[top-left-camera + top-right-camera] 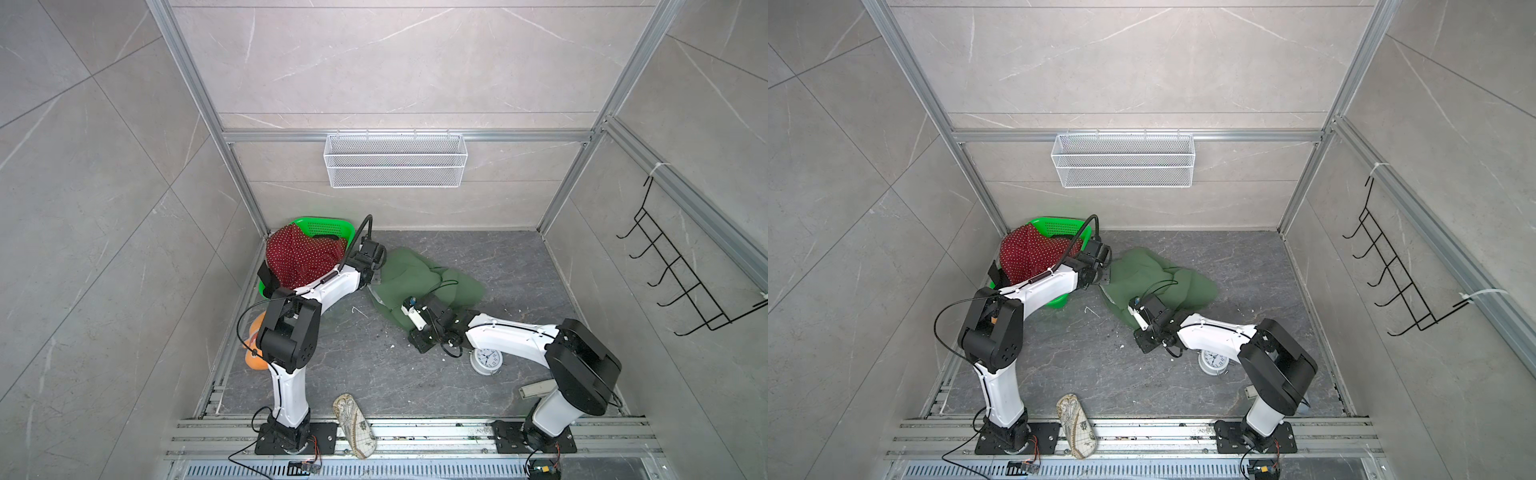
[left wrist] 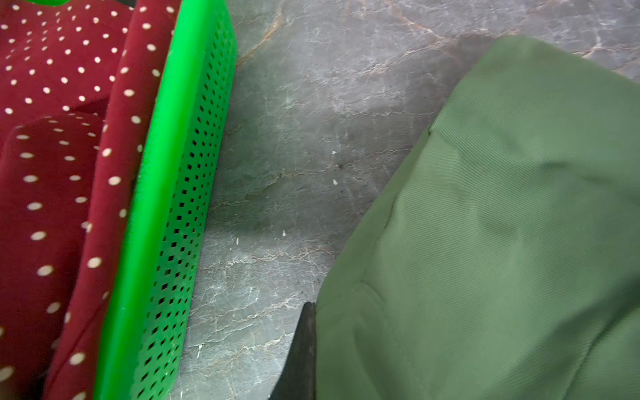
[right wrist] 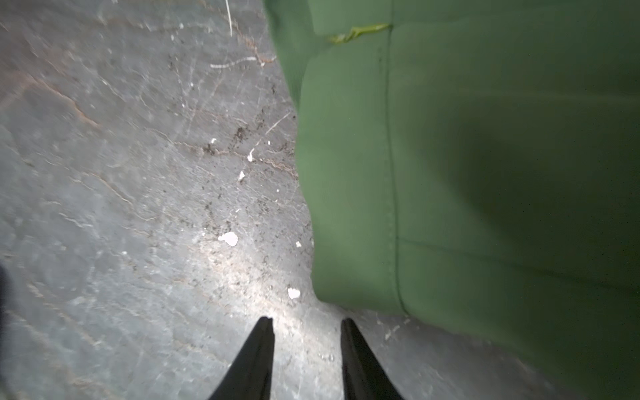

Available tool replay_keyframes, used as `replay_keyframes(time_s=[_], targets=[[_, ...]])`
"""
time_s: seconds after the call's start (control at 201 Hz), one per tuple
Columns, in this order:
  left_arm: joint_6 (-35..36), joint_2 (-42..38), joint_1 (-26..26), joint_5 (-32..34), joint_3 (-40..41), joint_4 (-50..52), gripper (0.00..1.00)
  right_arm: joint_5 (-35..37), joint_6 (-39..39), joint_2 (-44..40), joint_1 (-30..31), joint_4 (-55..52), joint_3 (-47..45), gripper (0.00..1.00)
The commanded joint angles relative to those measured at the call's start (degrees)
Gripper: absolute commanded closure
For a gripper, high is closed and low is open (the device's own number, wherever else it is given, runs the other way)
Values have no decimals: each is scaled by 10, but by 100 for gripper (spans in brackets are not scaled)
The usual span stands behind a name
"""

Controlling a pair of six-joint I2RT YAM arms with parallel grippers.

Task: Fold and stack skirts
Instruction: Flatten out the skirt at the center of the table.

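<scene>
The dark green skirt [image 1: 415,274] [image 1: 1142,274] lies crumpled on the grey floor. My left gripper [image 1: 376,279] [image 2: 311,346] is shut on the edge of the skirt [image 2: 502,225] nearest the basket; the cloth hides one finger. My right gripper [image 1: 417,337] [image 3: 306,323] stands open over bare floor, just short of a hemmed corner of the skirt [image 3: 485,173]. The red polka-dot skirt [image 1: 303,257] [image 2: 52,173] fills the bright green basket [image 1: 324,226] [image 2: 180,207]. A strip of the black skirt [image 1: 266,277] hangs over the basket's rim; the rest is hidden.
An orange plush toy [image 1: 254,357] sits behind my left arm's elbow. A white alarm clock [image 1: 486,359] lies under my right forearm. A patterned pouch [image 1: 353,424] rests at the front rail. A white wire basket [image 1: 395,160] and a black hook rack [image 1: 681,270] hang on the walls.
</scene>
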State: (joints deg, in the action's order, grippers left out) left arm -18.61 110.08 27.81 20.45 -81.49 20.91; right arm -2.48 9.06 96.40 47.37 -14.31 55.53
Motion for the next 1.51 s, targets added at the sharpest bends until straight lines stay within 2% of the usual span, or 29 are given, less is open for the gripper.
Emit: replay_keyframes(time_s=[0.0,0.434,0.862,1.031,1.315,1.51], targets=[[-13,8,-4,2,1,-14,100,43,-36,25,3,-12,18,63],[-8,15,-5,-10,8,-30,100,114,-52,68,9,6,19,62],[-7,23,-4,-28,13,-47,100,103,-58,115,9,8,42,64],[-7,25,-4,-33,14,-52,100,84,-57,139,10,10,42,73],[-1,24,-4,-36,14,-57,100,76,-56,147,8,6,46,100],[-1,5,-13,-51,-13,-30,100,100,-67,83,-6,-26,49,100]])
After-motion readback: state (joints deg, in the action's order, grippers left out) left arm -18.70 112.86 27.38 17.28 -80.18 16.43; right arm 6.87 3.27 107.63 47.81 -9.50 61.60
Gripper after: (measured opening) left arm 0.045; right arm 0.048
